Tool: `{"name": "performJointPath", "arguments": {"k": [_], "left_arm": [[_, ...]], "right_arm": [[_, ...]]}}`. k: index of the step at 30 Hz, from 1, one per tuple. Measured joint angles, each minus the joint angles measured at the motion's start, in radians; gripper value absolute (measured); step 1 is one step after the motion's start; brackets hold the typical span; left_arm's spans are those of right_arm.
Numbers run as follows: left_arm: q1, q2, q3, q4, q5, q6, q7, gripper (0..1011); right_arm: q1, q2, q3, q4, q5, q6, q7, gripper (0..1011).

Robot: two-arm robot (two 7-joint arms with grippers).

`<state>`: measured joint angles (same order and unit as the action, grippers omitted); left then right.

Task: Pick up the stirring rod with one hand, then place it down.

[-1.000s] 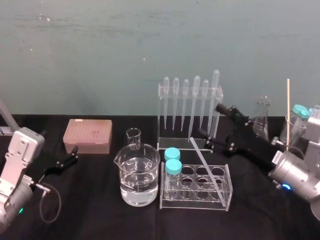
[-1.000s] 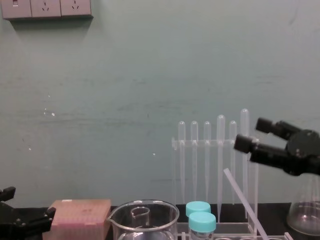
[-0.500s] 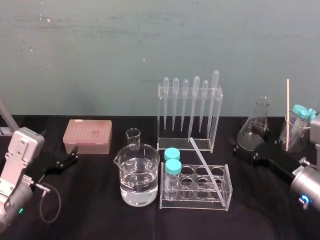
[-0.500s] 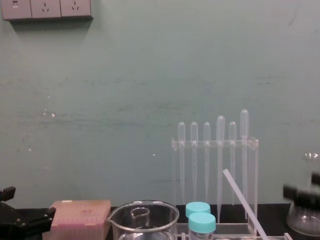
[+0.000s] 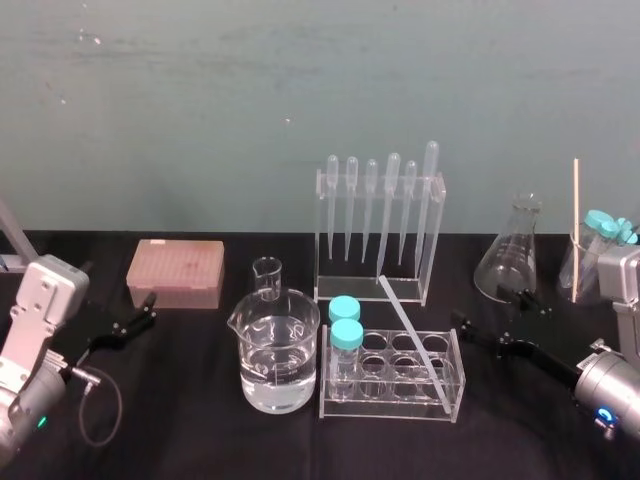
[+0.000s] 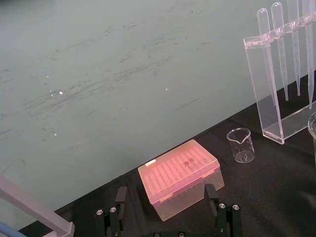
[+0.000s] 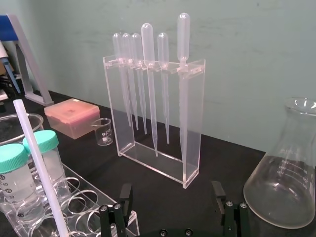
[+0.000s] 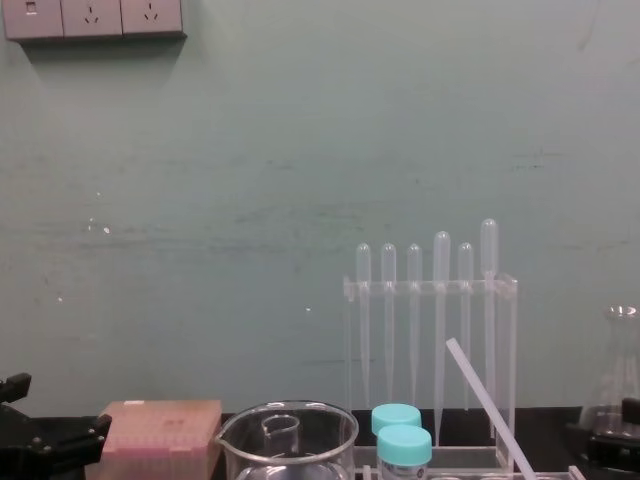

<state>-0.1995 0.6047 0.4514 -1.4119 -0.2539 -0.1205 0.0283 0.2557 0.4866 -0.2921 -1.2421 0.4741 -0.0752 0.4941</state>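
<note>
The stirring rod (image 5: 410, 330) is a long whitish translucent rod leaning slantwise in the clear test-tube rack (image 5: 452, 400); it also shows in the chest view (image 8: 486, 402) and the right wrist view (image 7: 40, 170). My right gripper (image 5: 490, 310) hangs low over the black table to the right of the rack, open and empty, its fingers (image 7: 125, 195) spread and apart from the rod. My left gripper (image 5: 148, 310) rests at the far left, open, with its fingers (image 6: 120, 196) in front of the pink box.
A water-filled beaker (image 5: 280, 350) and a small beaker (image 5: 267, 275) stand left of the rack, which holds two teal-capped tubes (image 5: 346, 335). Behind are a pink tip box (image 5: 175, 272), a pipette stand (image 5: 380, 225), a conical flask (image 5: 515, 255) and a far-right beaker (image 5: 590, 265) with a wooden stick.
My right gripper has drawn back from beside the pipette stand, moving right and down to just above the table. The stirring rod and the left arm have not moved.
</note>
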Motion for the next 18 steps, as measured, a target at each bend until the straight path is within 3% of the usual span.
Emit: {"name": "performJointPath", "arguments": {"k": [18], "left_arm": [[0.000,0.000,0.000,0.000,0.000,0.000,0.000,1000]], "right_arm": [[0.001,0.001,0.002,-0.003,0.003,-0.011,0.001,1003]]}}
